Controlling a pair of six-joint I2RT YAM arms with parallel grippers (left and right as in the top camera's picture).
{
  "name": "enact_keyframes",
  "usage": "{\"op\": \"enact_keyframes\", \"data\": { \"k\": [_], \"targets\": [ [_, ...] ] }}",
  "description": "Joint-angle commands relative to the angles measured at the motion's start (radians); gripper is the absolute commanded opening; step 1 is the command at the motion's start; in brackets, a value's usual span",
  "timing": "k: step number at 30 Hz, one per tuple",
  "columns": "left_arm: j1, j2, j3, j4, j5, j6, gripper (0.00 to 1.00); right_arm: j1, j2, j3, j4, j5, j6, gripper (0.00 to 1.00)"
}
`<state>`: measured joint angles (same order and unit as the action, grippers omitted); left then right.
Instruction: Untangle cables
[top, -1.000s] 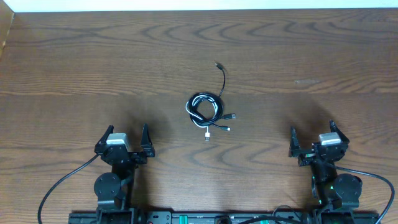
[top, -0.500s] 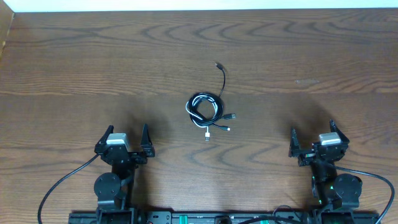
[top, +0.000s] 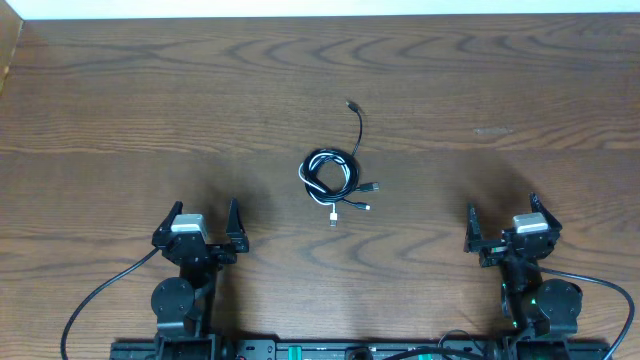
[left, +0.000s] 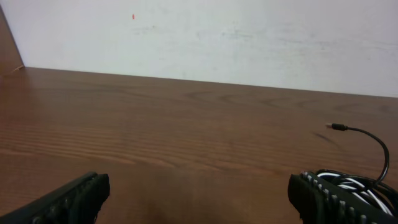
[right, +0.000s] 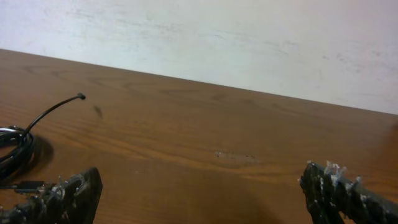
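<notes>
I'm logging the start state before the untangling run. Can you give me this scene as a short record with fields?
cables: one coiled bundle, mid-table, ahead of both arms
white cable: looped into the coil, plug end toward the arms
black cable: tail runs out of the coil toward the far edge
left pincer: open, empty, apart from the cables
right pincer: open, empty, apart from the cables
surface: wooden table

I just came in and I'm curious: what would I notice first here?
Probably the little tangle in the middle of the wooden table: a white cable coiled up with a black cable, whose tail curls toward the far edge. Then the left gripper and right gripper, both open at the near edge, apart from it.
</notes>
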<state>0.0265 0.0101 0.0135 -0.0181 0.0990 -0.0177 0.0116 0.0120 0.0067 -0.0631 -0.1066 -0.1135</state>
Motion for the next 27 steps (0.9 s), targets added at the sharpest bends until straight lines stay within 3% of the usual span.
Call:
{"op": "enact_keyframes", "data": {
  "k": [1, 19, 23, 27],
  "targets": [
    [0.005, -0.006, -0.009, -0.044, 0.021, 0.018, 0.97, 0.009, -0.006, -0.001, -0.004, 0.003, 0.008, 0.99],
    [0.005, -0.004, -0.009, -0.045, 0.021, 0.016, 0.97, 0.009, -0.006, -0.001, 0.0, 0.003, 0.024, 0.99],
    [0.005, -0.002, -0.007, -0.046, 0.021, -0.076, 0.97, 0.009, -0.006, 0.0, 0.007, 0.004, 0.095, 0.99],
    [0.005, 0.021, 0.013, -0.077, 0.021, -0.085, 0.97, 0.009, -0.005, 0.015, -0.007, 0.027, 0.121, 0.99]
  ]
}}
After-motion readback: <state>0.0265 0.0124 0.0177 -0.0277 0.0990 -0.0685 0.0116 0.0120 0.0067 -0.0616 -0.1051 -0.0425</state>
